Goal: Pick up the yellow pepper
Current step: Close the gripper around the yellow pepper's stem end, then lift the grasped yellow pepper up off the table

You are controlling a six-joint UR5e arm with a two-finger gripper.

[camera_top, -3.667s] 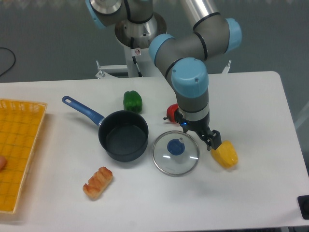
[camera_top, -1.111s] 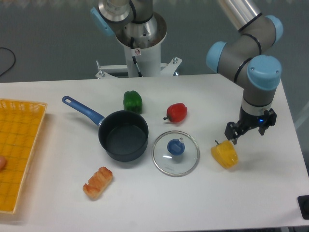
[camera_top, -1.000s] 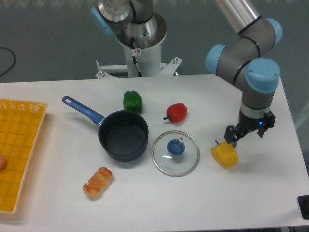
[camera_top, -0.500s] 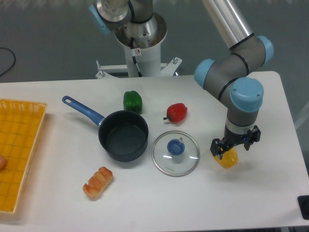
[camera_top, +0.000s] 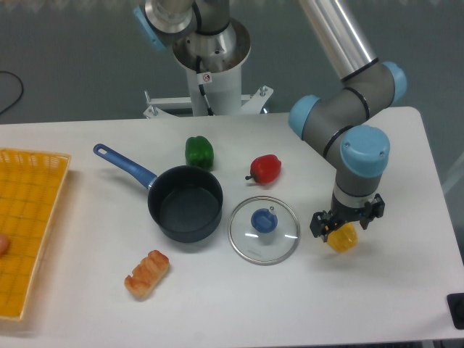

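Note:
The yellow pepper (camera_top: 343, 239) lies on the white table, right of the glass lid. My gripper (camera_top: 341, 226) has come down over it. Its dark fingers stand on either side of the pepper's top, one at the left and one at the right. The jaws are still spread around the pepper, and I see no squeeze on it. The gripper body hides the pepper's upper half and its stem.
A glass lid with a blue knob (camera_top: 264, 229) lies just left of the pepper. A dark pot with a blue handle (camera_top: 185, 203), a red pepper (camera_top: 267, 169), a green pepper (camera_top: 199, 152), a bread roll (camera_top: 147, 273) and a yellow basket (camera_top: 25, 228) are further left.
The arm swung in from the right and lowered onto the yellow pepper. The gripper went from beside the pepper's upper right to straddling it. The pepper has hardly shifted.

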